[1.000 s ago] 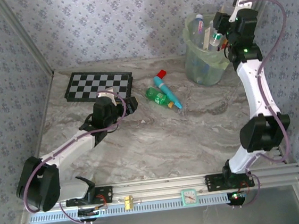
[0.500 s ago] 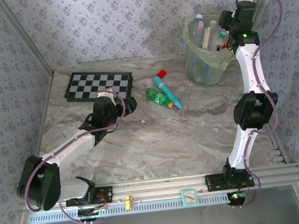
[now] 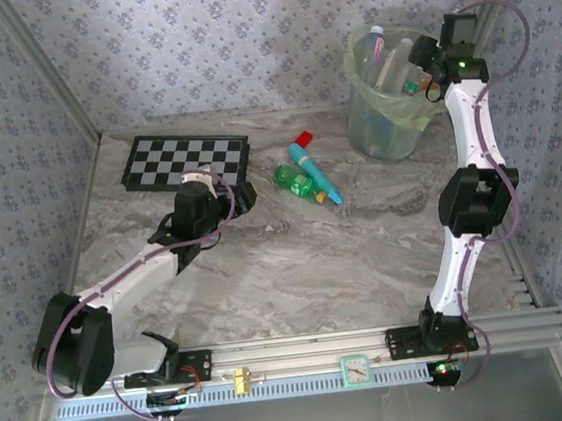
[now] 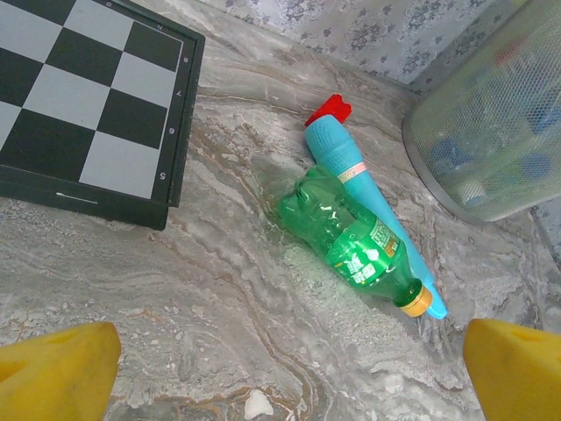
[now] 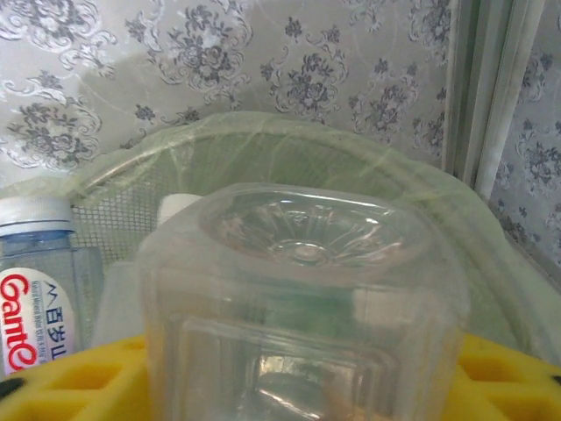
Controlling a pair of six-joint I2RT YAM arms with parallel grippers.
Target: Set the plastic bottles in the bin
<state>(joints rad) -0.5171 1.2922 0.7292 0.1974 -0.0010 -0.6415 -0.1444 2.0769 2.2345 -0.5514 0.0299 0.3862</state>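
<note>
**Top view, change:** the right arm stands straighter and reaches farther than a second ago. This brings the right pincer in over the rim of the bin, whose mouth now lies just under it and to its left.

**Top view, unchanged:** the left pincer keeps its place low over the desk. The green bottle lies a little ahead of it, and the chessboard lies to its left.

**Left wrist view, pincer:** the two yellow fingers stand wide apart with nothing between them.

**Left wrist view, bottle:** the green bottle lies on its side ahead of the pincer, centred between the fingers. Its cap points right, and it touches the teal tube just beyond it. The bin stands farther ahead, to the right.

**Right wrist view, bottle:** a clear bottle sits between the pincer's fingers with its base turned to the lens. The lined mouth of the bin is directly beyond it.

**Right wrist view, contents:** a labelled bottle already stands in the bin, to the pincer's left.

**Right wrist view, pincer:** it cannot be told whether the fingers clamp the clear bottle or have loosened on it.

**Meaning for the task:** this is probably the release step, since the clear bottle is placed to drop inside. The green bottle remains on the desk, within reach of the left pincer.
</note>
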